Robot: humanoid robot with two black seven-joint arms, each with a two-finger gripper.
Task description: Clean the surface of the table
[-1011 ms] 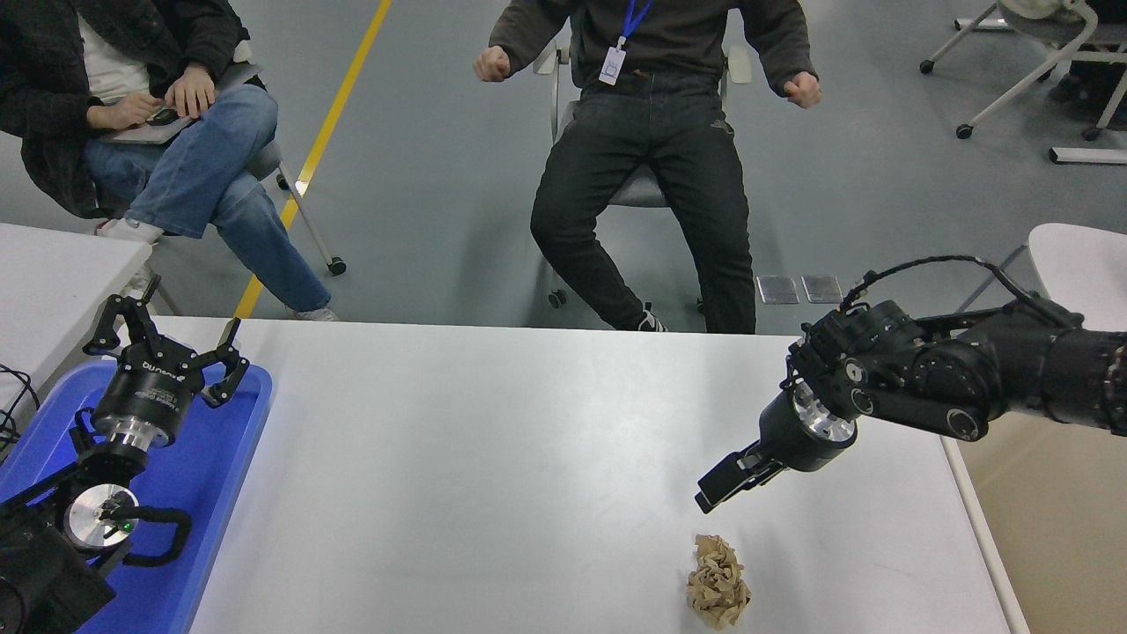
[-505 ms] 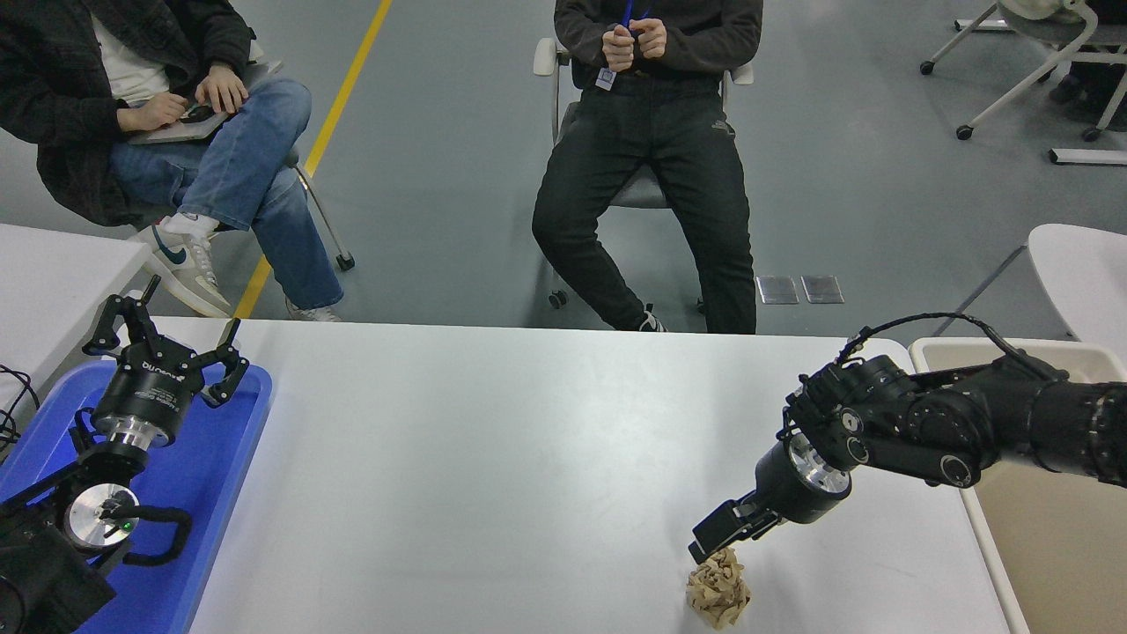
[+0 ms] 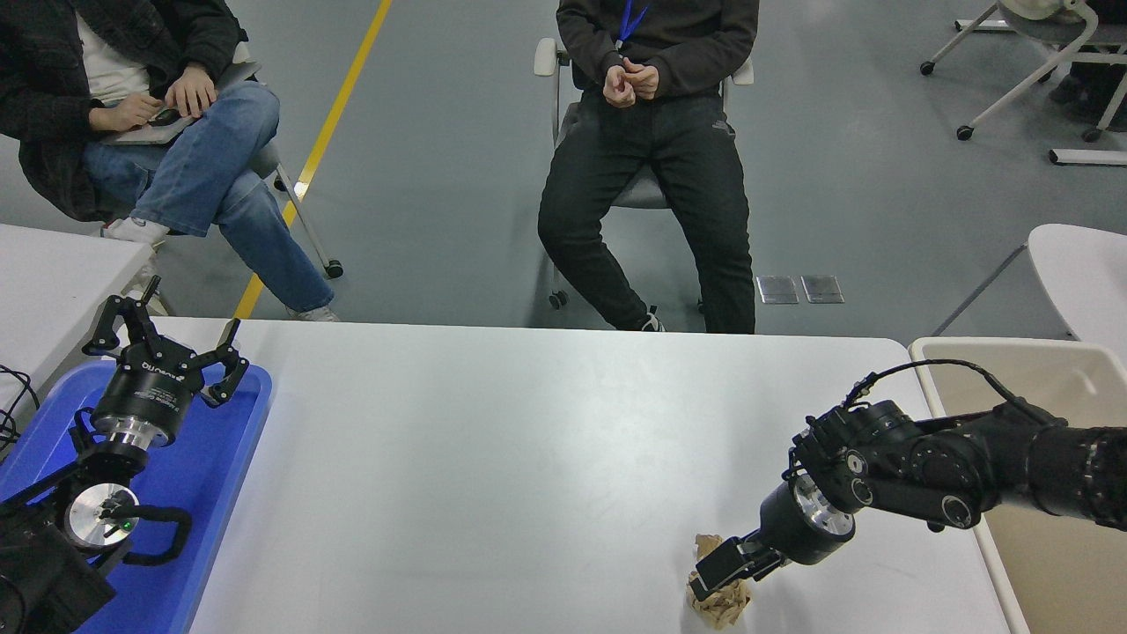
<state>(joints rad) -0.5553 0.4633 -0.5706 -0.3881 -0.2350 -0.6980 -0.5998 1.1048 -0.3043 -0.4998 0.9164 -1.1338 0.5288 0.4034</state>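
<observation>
The table surface (image 3: 493, 458) is a wide matte white top. A crumpled brown paper ball (image 3: 724, 606) lies on it near the front right. My right gripper (image 3: 715, 578) comes in from the right and sits low on the top of the ball, covering its upper part; its state does not show. My left gripper (image 3: 165, 342) is parked open and empty over the blue tray (image 3: 220, 493) at the lower left.
A beige bin (image 3: 1057, 546) stands just beyond the table's right edge, under my right arm. A smaller white table (image 3: 53, 264) is at the left, a round white table (image 3: 1087, 273) at the right. Two people sit on chairs at the far side.
My right gripper has come down and toward the front, from well above the paper ball onto its top. The seated person in the middle brought both hands together.
</observation>
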